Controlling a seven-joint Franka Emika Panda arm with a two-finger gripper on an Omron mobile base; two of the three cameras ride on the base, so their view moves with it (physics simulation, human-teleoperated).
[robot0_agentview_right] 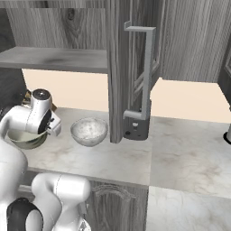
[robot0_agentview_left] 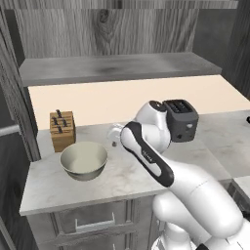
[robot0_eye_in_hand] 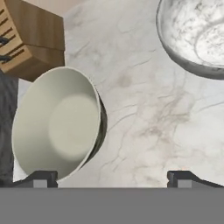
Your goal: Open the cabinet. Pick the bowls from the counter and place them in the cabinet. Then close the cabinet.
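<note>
Hiding marbled bowl [robot0_agentview_right: 89, 131] from left base view: arm; beige bowl [robot0_agentview_left: 84, 160] visible.

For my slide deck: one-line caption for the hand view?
Open tool above counter, beige bowl left, marbled bowl right.

I find no text I can read in any view. The robot arm [robot0_agentview_left: 146, 156] carries a small dark marking on its black forearm band in the left base view, but it is too blurred for me to make out letters. The knife block [robot0_agentview_left: 62, 130], the toaster [robot0_agentview_left: 181, 119] and both bowls show no labels, brands or numbers.
</note>
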